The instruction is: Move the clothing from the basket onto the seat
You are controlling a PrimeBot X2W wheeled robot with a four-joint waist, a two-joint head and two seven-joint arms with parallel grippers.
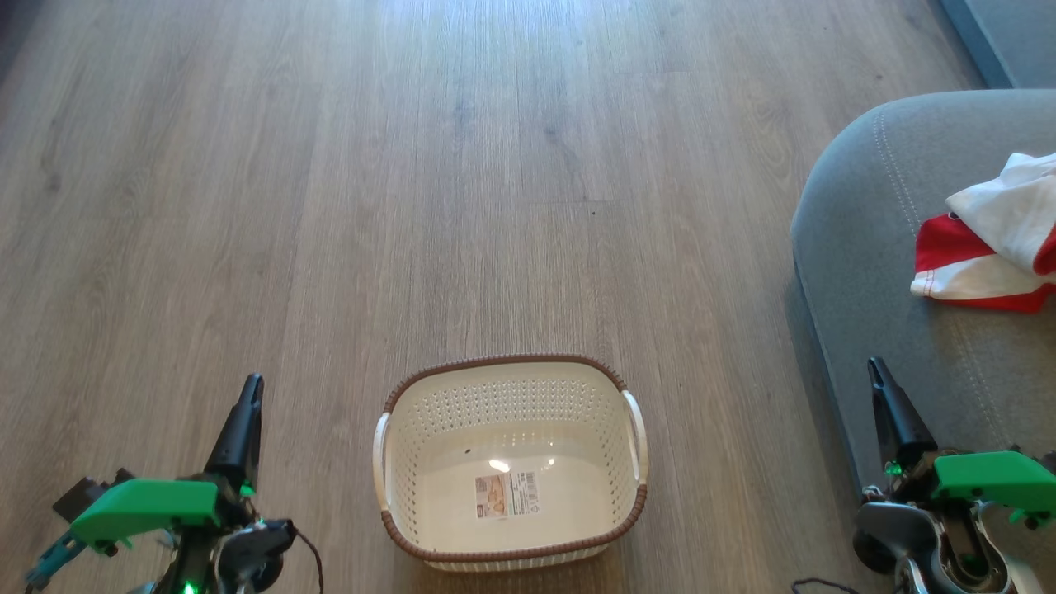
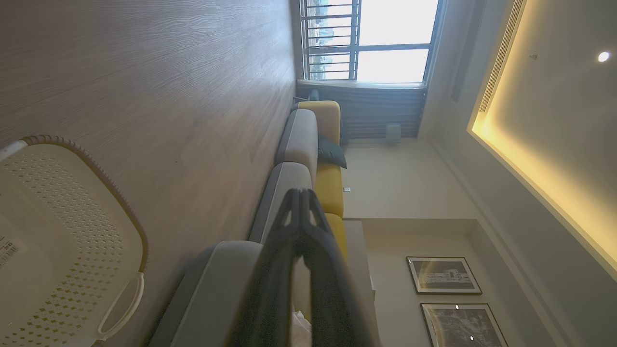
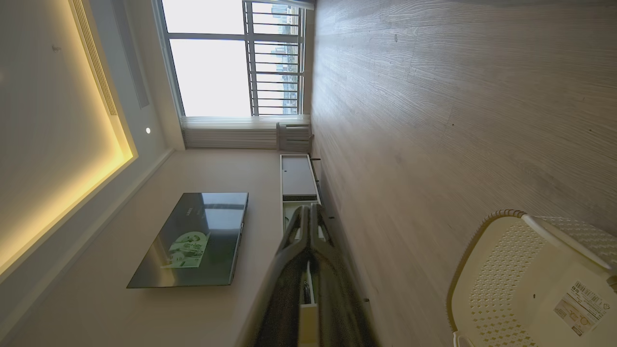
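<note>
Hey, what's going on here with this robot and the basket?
Nothing is being handled right now. The small oval cream plastic basket with a brown woven rim sits on the wooden floor, empty but for a sticker label. The red and white soft garments lie crumpled on the large grey fabric seat cushion at the robot's right. The left gripper and right gripper are shut, either side of the basket, holding nothing.

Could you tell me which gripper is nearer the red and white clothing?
Right. The right gripper is at the grey fabric seat, just short of the red and white soft clothing; the left gripper lies beyond the cream perforated basket.
</note>
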